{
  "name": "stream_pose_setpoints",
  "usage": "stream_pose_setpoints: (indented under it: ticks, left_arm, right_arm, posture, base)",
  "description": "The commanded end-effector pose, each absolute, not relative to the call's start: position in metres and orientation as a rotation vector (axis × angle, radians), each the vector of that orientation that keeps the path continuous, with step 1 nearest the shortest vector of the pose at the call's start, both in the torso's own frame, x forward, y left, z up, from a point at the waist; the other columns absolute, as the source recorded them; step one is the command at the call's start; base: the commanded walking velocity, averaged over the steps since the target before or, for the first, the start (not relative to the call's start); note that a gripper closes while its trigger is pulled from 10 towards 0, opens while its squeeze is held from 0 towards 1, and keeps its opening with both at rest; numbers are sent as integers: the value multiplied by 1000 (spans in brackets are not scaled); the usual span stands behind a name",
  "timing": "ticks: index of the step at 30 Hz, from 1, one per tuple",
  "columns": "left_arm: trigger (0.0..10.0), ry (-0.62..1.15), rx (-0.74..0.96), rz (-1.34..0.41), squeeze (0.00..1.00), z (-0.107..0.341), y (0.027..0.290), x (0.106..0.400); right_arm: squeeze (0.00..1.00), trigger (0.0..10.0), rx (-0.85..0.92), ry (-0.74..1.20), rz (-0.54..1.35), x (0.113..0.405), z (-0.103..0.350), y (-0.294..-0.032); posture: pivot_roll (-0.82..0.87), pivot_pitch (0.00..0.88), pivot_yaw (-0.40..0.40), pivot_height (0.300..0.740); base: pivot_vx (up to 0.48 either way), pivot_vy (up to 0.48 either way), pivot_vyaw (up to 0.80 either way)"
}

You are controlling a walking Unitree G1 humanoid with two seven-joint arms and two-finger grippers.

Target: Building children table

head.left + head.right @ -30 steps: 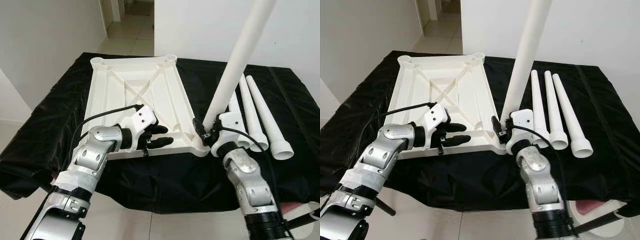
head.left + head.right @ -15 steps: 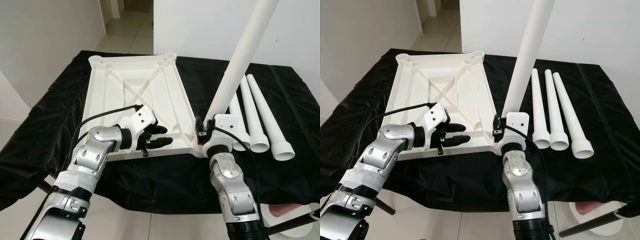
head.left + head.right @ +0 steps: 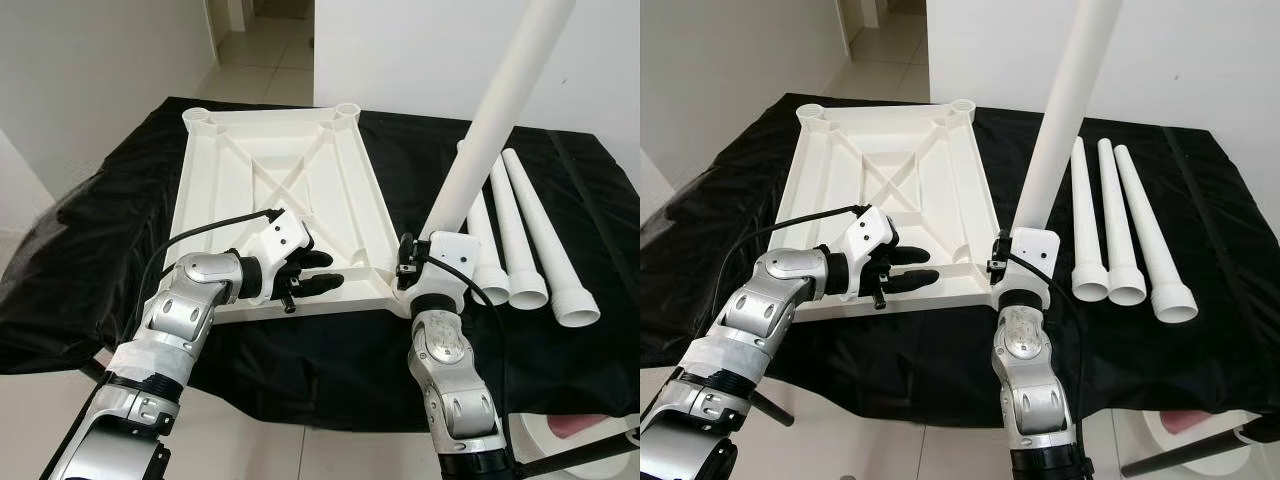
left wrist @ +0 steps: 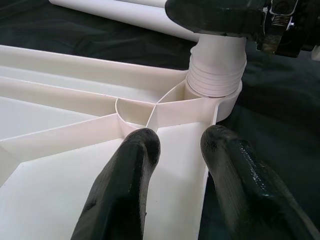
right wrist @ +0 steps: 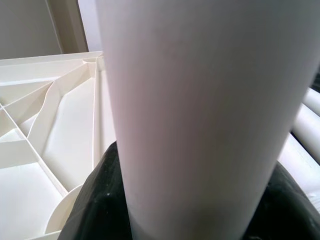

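Table top (image 3: 285, 205): white, upside down, ribs up, on the black-draped table (image 3: 100, 240), spanning near edge to far edge, left of centre.
Leg in socket (image 3: 490, 130): white tube, threaded end seated in the top's near right corner socket, leaning up and to the right.
Right gripper (image 3: 420, 272): clamped round the leg's base at that corner; black fingers (image 5: 100, 200) pressed on either side of the tube.
Left gripper (image 3: 322, 272): at the top's near edge, fingers (image 4: 125, 190) parted, gripping nothing; one over the inner panel, the other at the rim.
Spare legs (image 3: 525, 245): three, side by side on the cloth, right of the top, wide ends toward the near edge.
Change since earlier: right forearm swung in under the corner, now nearly straight below the socket; leg leaning slightly more to the right; left gripper unmoved.
Writing: none legible.
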State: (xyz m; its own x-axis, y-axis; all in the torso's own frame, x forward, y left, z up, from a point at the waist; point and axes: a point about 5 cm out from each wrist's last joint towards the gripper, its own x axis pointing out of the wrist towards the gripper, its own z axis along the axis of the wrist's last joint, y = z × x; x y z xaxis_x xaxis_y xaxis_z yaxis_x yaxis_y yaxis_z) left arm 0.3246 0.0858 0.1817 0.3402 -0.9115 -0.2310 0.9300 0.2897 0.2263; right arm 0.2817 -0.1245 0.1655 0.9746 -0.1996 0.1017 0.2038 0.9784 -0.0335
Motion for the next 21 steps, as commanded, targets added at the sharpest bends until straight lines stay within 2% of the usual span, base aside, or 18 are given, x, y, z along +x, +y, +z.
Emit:
stream_pose_setpoints:
  ticks: [1,9,10,11,12,13,18,19,20,21]
  left_arm:
    - [10000,62,341,-1134,0,181,90,329]
    - [10000,64,341,-1134,0,180,90,328]
    - [10000,64,341,-1134,0,180,90,328]
    - [10000,64,341,-1134,0,180,90,328]
    - [10000,63,341,-1134,0,180,90,328]
    - [10000,63,341,-1134,0,180,90,328]
    - [10000,63,340,-1134,0,180,90,328]
    - [10000,64,340,-1135,0,180,90,328]
    - [10000,64,340,-1135,0,180,90,328]
    - [10000,64,340,-1135,0,179,90,327]
  right_arm:
    - [0,0,-59,201,-293,274,108,-140]
    - [0,0,-28,211,-310,274,108,-138]
    - [0,9922,-39,204,-307,274,109,-137]
    - [0,9922,-39,204,-307,274,109,-137]
    - [235,10000,-42,192,-295,275,110,-136]
    - [1000,10000,-52,179,-287,276,112,-136]
    - [1000,10000,-41,149,-252,278,116,-134]
    - [906,10000,-29,127,-230,280,120,-132]
    - [906,10000,-29,127,-230,280,120,-132]
    - [0,10000,-17,101,-194,281,125,-130]
  posture:
    - [-89,106,55,740]
    - [-86,102,52,740]
    - [-87,100,51,740]
    - [-87,100,51,740]
    - [-87,100,51,740]
    - [-87,100,51,740]
    - [-85,97,52,740]
    - [-85,98,54,740]
    - [-85,98,54,740]
    - [-85,98,54,740]
  base:
    - [0,0,0]
    - [0,0,0]
    - [0,0,0]
    - [0,0,0]
    - [0,0,0]
    - [0,0,0]
    - [0,0,0]
    - [0,0,0]
    - [0,0,0]
    - [0,0,0]
